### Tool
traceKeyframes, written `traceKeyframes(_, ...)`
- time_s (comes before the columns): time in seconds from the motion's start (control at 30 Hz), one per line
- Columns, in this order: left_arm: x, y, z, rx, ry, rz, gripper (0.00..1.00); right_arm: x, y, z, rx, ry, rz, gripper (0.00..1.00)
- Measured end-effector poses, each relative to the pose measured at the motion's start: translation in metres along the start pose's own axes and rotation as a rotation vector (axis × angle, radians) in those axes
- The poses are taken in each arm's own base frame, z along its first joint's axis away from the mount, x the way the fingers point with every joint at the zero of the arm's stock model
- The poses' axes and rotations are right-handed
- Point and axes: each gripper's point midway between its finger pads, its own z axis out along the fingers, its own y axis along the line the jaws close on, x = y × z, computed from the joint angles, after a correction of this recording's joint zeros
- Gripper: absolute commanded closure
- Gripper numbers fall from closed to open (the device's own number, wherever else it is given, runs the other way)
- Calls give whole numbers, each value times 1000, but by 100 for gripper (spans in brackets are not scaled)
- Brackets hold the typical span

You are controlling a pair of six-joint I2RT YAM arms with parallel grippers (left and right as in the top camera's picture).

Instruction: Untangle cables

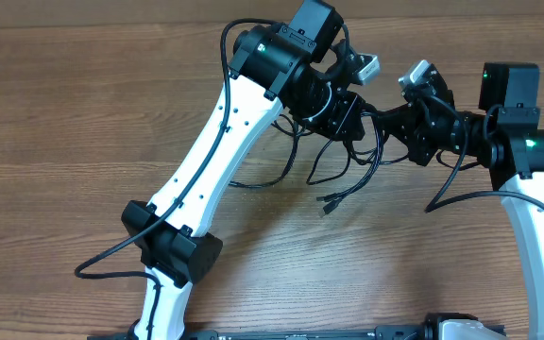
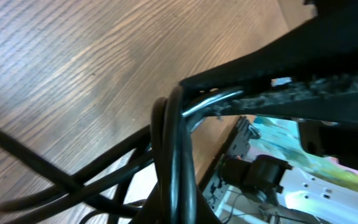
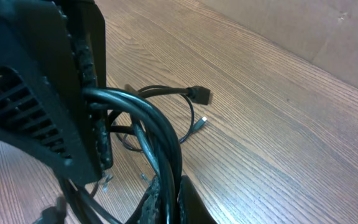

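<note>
Overhead view: left jaws and right jaws clamped on the cables [image 1: 329, 199] from either side, above the worktop [image 1: 64, 142]; mid-separation; next, probably easing apart slowly.

Wood-grain table [image 1: 55, 123] (light brown), tan wall [image 3: 316, 31] beyond.

Overhead, the left gripper [image 1: 352, 118] and right gripper [image 1: 397, 121] hide the spot where the cables [image 1: 330, 199] bunch together. In both wrist views, strands near that bunch run blurred off the bottom edge.
</note>
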Motion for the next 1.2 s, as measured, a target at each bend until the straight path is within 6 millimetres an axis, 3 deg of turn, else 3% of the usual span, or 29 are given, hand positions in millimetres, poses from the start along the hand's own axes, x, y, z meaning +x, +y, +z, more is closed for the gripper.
traceKeyframes(0.23, -1, 14, -2, -73, -8, -12, 96, 2, -5, 0, 30, 15, 38, 96)
traceKeyframes(0.43, -2, 28, -12, -79, -18, -94, 96, 11, -31, -2, 186, 66, 189, 96)
traceKeyframes(0.9, 2, 11, -10, 16, 4, -101, 96, 42, -80, -25, 557, 161, 465, 96)
traceKeyframes(1.2, 3, 11, -10, 14, 10, -106, 96, 66, -88, -40, 697, 227, 600, 96)
